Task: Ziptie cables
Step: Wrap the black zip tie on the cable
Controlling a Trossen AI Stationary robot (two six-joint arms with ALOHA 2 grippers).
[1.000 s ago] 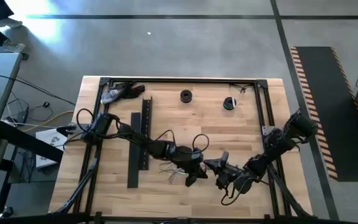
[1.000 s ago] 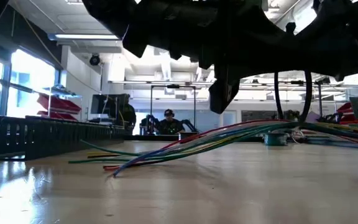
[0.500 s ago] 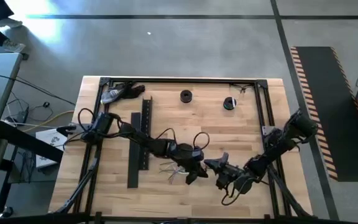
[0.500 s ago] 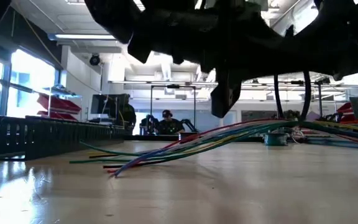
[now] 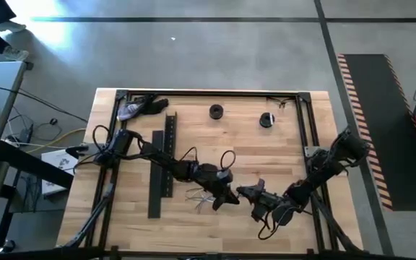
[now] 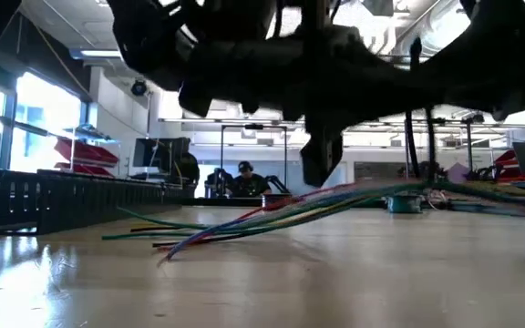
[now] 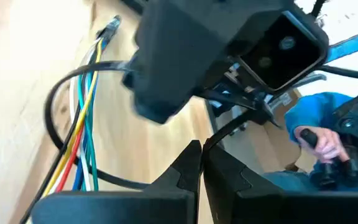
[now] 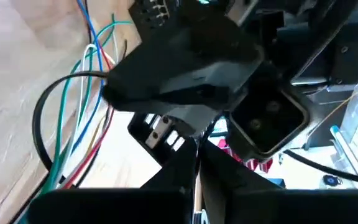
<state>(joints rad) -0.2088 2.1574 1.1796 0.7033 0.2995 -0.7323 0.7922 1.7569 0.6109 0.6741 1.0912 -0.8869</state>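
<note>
The cables [image 5: 202, 196], a loose bundle of thin coloured wires, lie flat on the wooden table near its middle. They also show in the low view [image 6: 272, 219] and in both wrist views [image 7: 82, 134] [image 8: 86, 118]. My left gripper [image 5: 231, 197] [image 7: 201, 155] hovers shut just right of the bundle, and I make out a thin black strip between its fingers. My right gripper [image 5: 245, 193] [image 8: 196, 155] faces it from the right, close by and also shut. Each wrist view is largely filled by the other arm's dark housing.
A long black slotted channel [image 5: 162, 173] lies left of the cables. Two small dark rolls [image 5: 216, 111] [image 5: 266, 120] and a dark heap [image 5: 139, 107] sit near the far edge. A black frame [image 5: 208, 92] borders the table. A person's hand [image 7: 319, 140] shows beyond the table.
My left gripper has drawn a little toward the far edge and turned, so its fingertips now stand closer to my right gripper. In the low view a dark finger hangs lower over the cables than before.
</note>
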